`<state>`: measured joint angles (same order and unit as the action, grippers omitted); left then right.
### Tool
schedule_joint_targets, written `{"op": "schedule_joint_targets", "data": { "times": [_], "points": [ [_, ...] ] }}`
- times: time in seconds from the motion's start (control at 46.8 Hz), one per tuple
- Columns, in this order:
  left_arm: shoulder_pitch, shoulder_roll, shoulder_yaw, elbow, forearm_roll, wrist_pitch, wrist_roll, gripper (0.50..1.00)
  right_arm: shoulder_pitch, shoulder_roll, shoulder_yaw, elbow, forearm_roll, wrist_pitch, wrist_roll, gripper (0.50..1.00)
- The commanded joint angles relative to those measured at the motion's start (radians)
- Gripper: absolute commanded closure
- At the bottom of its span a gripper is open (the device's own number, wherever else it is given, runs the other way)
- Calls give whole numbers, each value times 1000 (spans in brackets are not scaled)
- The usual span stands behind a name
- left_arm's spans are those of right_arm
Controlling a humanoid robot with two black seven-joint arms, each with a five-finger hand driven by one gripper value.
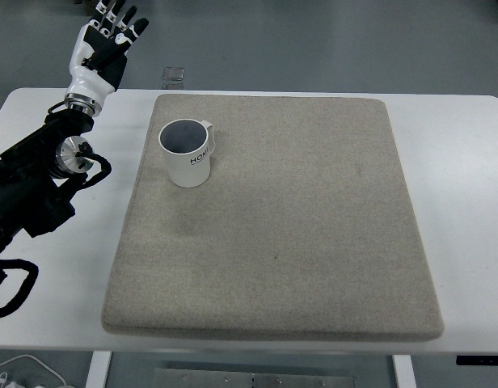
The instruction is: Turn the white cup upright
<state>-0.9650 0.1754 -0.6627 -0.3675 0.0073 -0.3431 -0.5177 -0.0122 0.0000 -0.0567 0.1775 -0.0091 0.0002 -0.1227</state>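
A white cup (187,153) stands upright on the grey mat (289,226), near its far left corner, mouth up, handle toward the right. My left hand (107,40) is raised beyond the table's far left edge, well left of the cup, fingers spread and holding nothing. Its black forearm (39,178) comes in from the left edge over the white table. The right arm does not show.
The grey mat covers most of the white table (467,186). A small clear object (174,75) lies on the floor past the table's far edge. A black cable loop (10,287) lies at the left edge.
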Motion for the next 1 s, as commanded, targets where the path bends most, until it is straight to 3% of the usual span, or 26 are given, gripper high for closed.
{"op": "schedule_joint_targets", "data": {
  "times": [0.0,0.235,0.47,0.726,0.854,0.982],
  "points": [
    [0,-17,-2,22,-1,27,74,506,0,0,0,-1,0,0,0,570],
    [8,-24,-20,41,-148,36,257,504,0,0,0,0,0,0,0,570],
    [11,-25,-21,62,-314,38,364,504,0,0,0,0,1,0,0,570],
    [11,-27,-21,65,-464,44,439,504,0,0,0,0,3,0,1,570],
    [11,-27,-43,64,-509,102,453,504,0,0,0,0,3,0,0,570],
    [11,-27,-83,64,-509,110,456,504,0,0,0,0,3,0,0,570]
  ]
}}
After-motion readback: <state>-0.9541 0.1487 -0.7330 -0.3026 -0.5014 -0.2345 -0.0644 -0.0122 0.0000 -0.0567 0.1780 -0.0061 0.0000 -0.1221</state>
